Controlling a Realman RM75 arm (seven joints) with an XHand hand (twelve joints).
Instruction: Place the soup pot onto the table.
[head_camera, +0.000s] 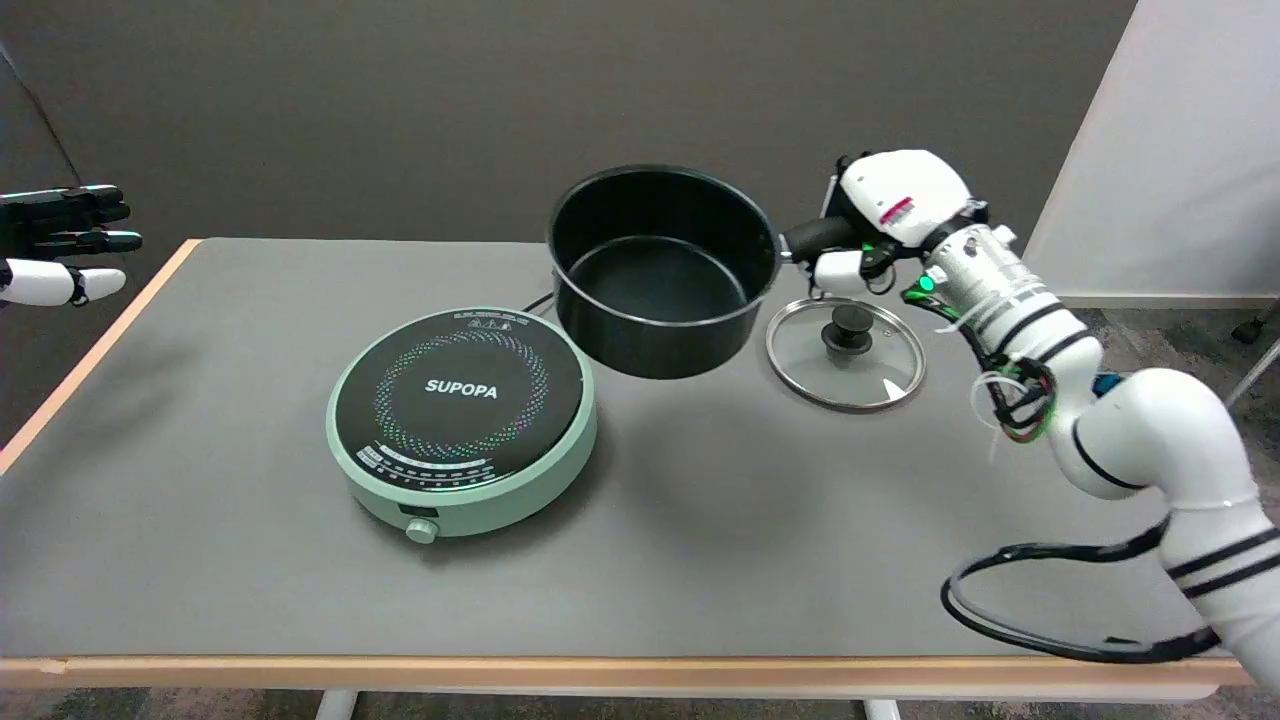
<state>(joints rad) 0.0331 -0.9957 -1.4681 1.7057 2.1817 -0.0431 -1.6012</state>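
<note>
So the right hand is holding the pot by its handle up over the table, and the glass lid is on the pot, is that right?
Not quite. The right hand does hold the pot by its handle above the table, but the lid is not on it. The head view shows the lid lying on the table beside the open pot.

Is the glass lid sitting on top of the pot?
No, the glass lid lies flat on the table beside the open soup pot, which the right hand holds by its handle.

Glossy black pot (660, 270), glass lid (846, 352), matt grey tabletop (750, 520)
</note>
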